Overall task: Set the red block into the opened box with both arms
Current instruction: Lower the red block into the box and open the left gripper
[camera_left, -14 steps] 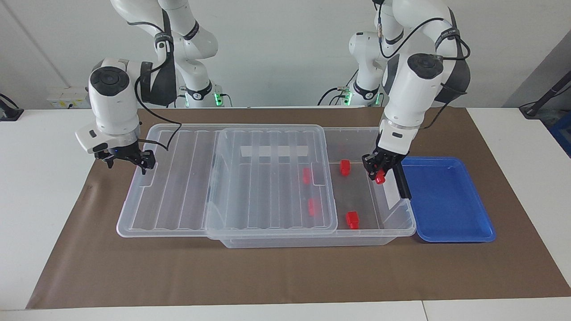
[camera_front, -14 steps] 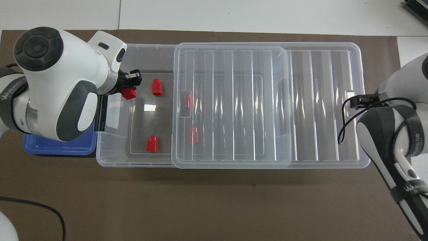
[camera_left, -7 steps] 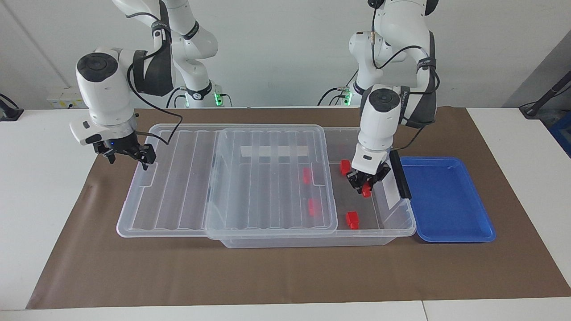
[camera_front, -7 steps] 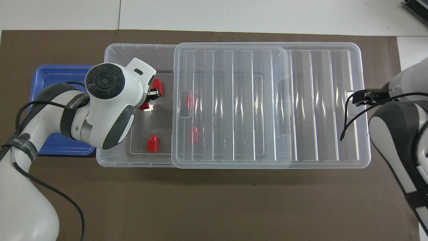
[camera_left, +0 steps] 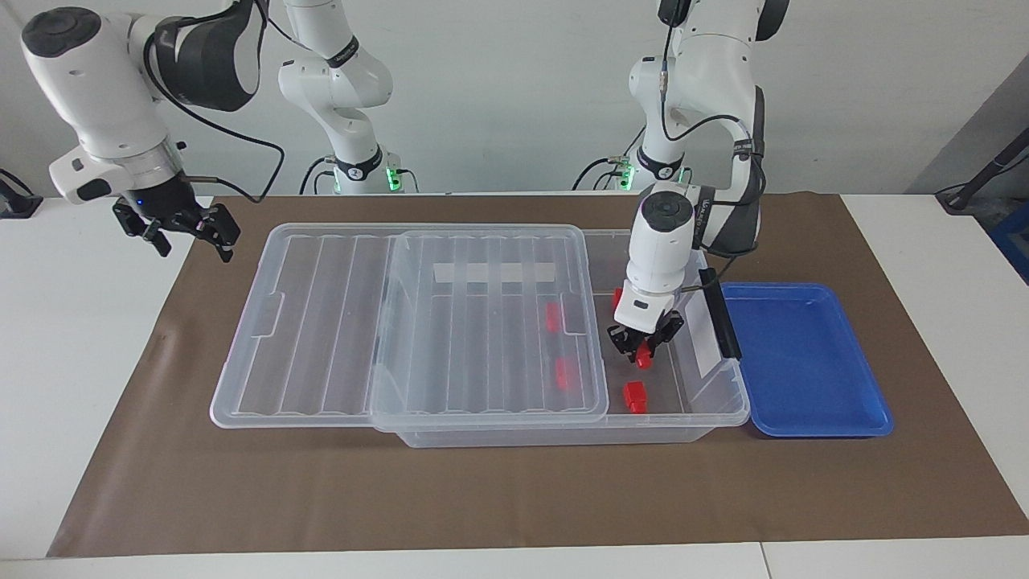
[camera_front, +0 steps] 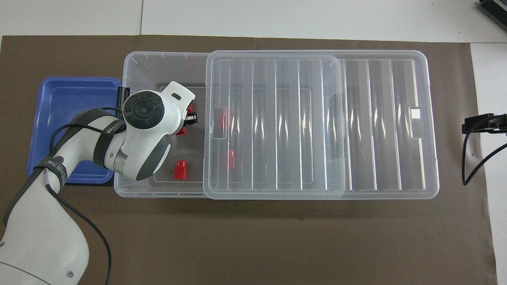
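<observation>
Blank white label strip (camera_left: 494, 273) on box (camera_left: 563, 430)

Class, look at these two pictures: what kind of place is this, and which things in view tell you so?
Probably a robotics lab or test bench. Two white arms are mounted at a bare table covered by a brown mat, with only practice props on it: a clear box, red blocks and a blue tray.

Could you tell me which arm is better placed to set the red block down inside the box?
Left. Its end effector holds the red block over the box's uncovered end, while the right end effector hangs open off the lid's end.
</observation>
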`<state>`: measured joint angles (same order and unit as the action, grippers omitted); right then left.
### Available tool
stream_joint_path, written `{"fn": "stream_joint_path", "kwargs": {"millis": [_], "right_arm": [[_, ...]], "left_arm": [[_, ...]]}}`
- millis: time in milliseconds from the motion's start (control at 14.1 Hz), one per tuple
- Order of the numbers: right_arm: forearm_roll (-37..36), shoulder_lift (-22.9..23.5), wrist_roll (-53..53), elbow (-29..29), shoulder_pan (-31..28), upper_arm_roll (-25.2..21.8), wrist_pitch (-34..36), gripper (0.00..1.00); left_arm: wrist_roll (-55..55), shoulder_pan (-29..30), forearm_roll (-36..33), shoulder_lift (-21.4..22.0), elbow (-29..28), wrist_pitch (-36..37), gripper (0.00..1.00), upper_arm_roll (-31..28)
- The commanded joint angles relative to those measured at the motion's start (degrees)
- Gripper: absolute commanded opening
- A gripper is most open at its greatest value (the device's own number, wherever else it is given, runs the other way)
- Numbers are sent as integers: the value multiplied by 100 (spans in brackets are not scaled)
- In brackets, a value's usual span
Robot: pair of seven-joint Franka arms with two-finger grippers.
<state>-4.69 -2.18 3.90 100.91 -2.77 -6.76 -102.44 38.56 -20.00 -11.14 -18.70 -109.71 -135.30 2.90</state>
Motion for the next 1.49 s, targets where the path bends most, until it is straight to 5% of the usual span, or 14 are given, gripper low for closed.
{"fn": "stream_joint_path", "kwargs": {"millis": [0, 213, 711, 783, 854, 1067, 1281, 1423], "right_arm": [[161, -116, 164, -264, -48, 43, 390, 100], [696, -107, -281, -371, 22, 95, 515, 100], [249, -159, -1154, -327, 673, 333, 541, 100], [249, -168, -1154, -318, 673, 333, 550, 100], [249, -168, -1146, -318, 673, 333, 550, 100], [249, -168, -1146, -318, 673, 333, 550, 100], [249, -168, -1146, -318, 673, 333, 567, 100], [258, -168, -1154, -327, 664, 333, 611, 100]], "left_arm": [[134, -74, -143, 85, -375, -453, 0, -79], [134, -74, -143, 85, -490, -532, 0, -79], [134, -74, -178, 68, -543, -612, 0, -88], [125, -65, -178, 68, -534, -603, 35, -88], [125, -65, -178, 68, -534, -603, 50, -88], [134, -74, -178, 68, -508, -551, 52, -88], [134, -74, -178, 68, -481, -524, 84, -88], [134, -74, -178, 68, -464, -506, 96, -88]]}}
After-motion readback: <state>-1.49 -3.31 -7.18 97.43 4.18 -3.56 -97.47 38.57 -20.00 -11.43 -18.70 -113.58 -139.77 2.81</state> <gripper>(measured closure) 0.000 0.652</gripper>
